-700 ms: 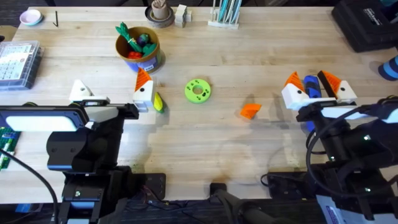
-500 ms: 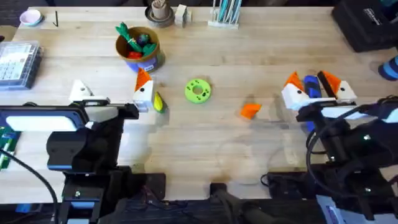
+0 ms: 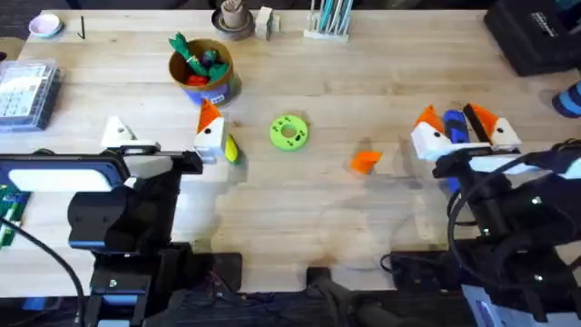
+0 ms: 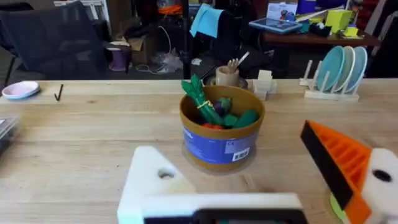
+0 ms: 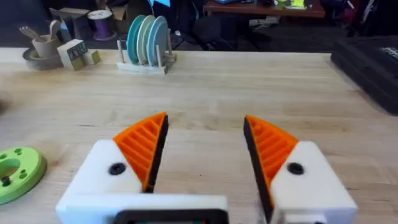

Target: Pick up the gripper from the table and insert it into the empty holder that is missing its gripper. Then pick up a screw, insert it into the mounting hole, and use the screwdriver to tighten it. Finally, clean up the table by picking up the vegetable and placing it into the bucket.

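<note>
While both arms sit low near their bases, the left gripper (image 3: 163,138) is spread open, its holder (image 3: 116,133) bare, veg (image 3: 231,150) just beside it. Right gripper (image 3: 466,130) is open too, nothing between its fingers. Orange gripper (image 3: 365,162) lies mid-table; bucket (image 3: 201,68) farther back.

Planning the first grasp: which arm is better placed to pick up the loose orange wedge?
Probably right. The wedge lies right of the green disc, nearer the right gripper, whose jaws stand open. The left gripper lacks one pad.
</note>
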Available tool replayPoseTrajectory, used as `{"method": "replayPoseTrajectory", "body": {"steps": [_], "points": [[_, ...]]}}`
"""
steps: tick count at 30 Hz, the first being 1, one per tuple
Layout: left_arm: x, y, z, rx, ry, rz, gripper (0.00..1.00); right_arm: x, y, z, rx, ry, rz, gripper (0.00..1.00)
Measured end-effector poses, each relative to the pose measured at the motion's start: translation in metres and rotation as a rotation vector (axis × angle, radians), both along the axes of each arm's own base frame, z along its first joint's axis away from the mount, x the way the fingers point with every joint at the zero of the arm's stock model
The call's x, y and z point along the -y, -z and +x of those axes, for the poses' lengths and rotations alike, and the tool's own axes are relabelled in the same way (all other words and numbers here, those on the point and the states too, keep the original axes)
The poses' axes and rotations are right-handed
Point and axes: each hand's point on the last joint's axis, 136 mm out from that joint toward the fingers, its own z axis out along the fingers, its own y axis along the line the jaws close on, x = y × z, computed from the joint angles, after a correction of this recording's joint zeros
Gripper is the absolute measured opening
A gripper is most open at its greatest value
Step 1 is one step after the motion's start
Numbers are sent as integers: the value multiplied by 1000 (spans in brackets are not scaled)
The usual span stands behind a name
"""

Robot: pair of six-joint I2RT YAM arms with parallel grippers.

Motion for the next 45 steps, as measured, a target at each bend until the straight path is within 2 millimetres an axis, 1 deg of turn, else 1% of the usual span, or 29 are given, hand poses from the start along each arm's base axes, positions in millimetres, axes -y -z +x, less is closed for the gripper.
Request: {"method": "replayPoseTrajectory", "body": {"steps": [2, 4, 7, 9, 12, 15, 19, 22, 24, 27, 30, 36, 41, 45], "points": [[0, -1, -1, -11, 0, 0, 993, -2, -1, 0, 1, -12, 5, 785], [0, -8, -4, -21, -1, 0, 993, -5, -2, -1, -3, -25, 26, 784], [-1, -30, -11, -37, -6, -1, 993, -8, -3, -2, -30, -40, 71, 784], [-2, -47, -17, -62, -9, -1, 993, -9, -10, -3, -51, -43, 90, 783], [-5, -65, -23, -138, -29, 1, 993, -10, -30, -8, -93, -46, 111, 785], [-9, -81, -24, -223, -54, 5, 993, -11, -54, -14, -159, -47, 118, 785], [-12, -97, -23, -347, -69, 12, 992, -12, -80, -18, -264, -44, 119, 785], [-13, -107, -18, -441, -72, 17, 993, -12, -98, -17, -339, -41, 119, 785], [-10, -112, -14, -495, -57, 15, 993, -12, -107, -14, -379, -38, 120, 785], [2, -119, -4, -535, 11, -2, 993, -13, -118, -8, -425, -43, 123, 783], [12, -116, 2, -564, 65, -18, 993, -18, -126, -3, -433, -69, 131, 785], [20, -99, 5, -651, 85, -107, 994, -23, -122, -4, -459, -95, 141, 785], [29, -78, 8, -757, 107, -190, 993, -24, -122, -5, -460, -102, 143, 785], [41, -53, 6, -893, 150, -251, 993, -25, -122, -5, -461, -105, 144, 785]]}}
